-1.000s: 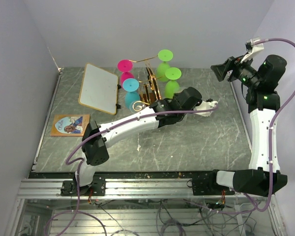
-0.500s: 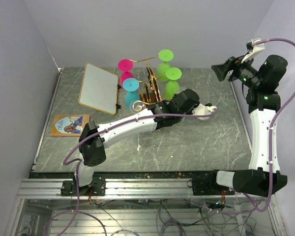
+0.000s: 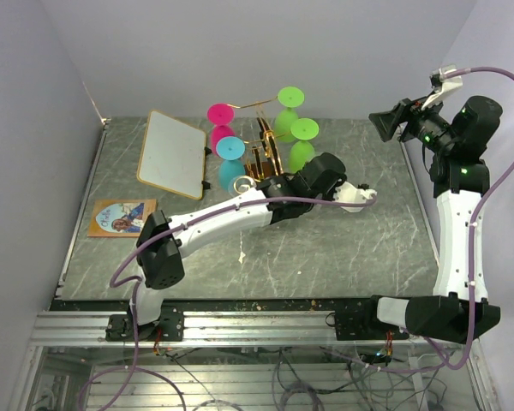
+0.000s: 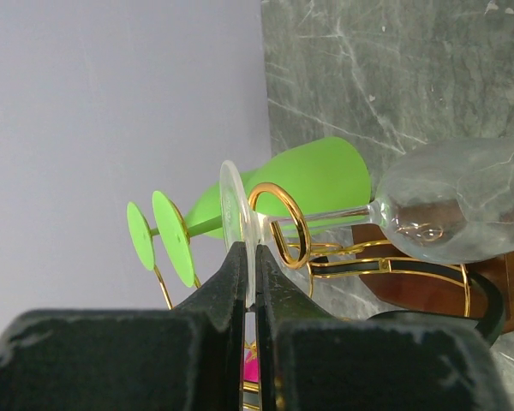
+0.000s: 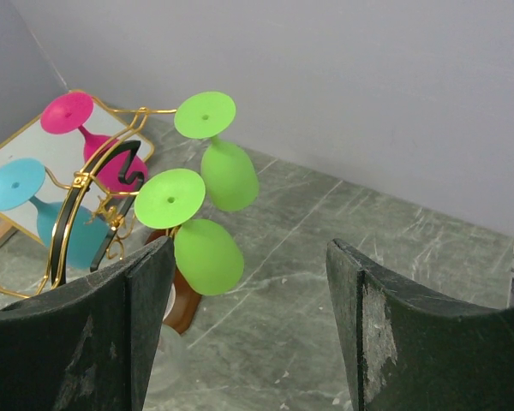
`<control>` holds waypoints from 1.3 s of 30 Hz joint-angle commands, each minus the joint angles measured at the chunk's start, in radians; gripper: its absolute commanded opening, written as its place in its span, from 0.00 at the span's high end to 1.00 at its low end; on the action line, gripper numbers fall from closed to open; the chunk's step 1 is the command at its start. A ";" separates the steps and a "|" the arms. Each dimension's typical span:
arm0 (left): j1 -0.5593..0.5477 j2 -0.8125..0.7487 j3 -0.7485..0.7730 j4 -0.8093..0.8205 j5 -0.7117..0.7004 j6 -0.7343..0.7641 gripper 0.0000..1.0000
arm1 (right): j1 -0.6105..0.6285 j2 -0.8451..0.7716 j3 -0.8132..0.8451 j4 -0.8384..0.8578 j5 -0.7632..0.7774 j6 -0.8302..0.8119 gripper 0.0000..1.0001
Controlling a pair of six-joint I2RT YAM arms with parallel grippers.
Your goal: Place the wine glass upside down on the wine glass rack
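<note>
Wine glass (image 3: 356,197) beside rack (image 3: 265,151) (its right)

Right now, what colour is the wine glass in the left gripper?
The wine glass is clear; left wrist view.

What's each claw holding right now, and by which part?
Left claw grips the clear wine glass by its foot's edge; right claw holds nothing.

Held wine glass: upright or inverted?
Inverted: the wine glass parallels the hung green glasses, bowl toward the rack base, foot in the left gripper.
</note>
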 commanded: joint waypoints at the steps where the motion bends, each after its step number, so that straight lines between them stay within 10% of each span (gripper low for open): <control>1: -0.013 -0.055 0.052 -0.006 0.141 0.021 0.93 | -0.012 -0.021 -0.003 0.018 -0.005 0.002 0.29; 27: 0.010 -0.105 -0.081 0.200 0.133 0.064 0.93 | -0.046 -0.051 -0.021 0.042 -0.031 0.036 0.29; 39: 0.011 -0.118 -0.017 0.052 0.218 -0.001 0.93 | -0.051 -0.050 -0.036 0.051 -0.033 0.033 0.29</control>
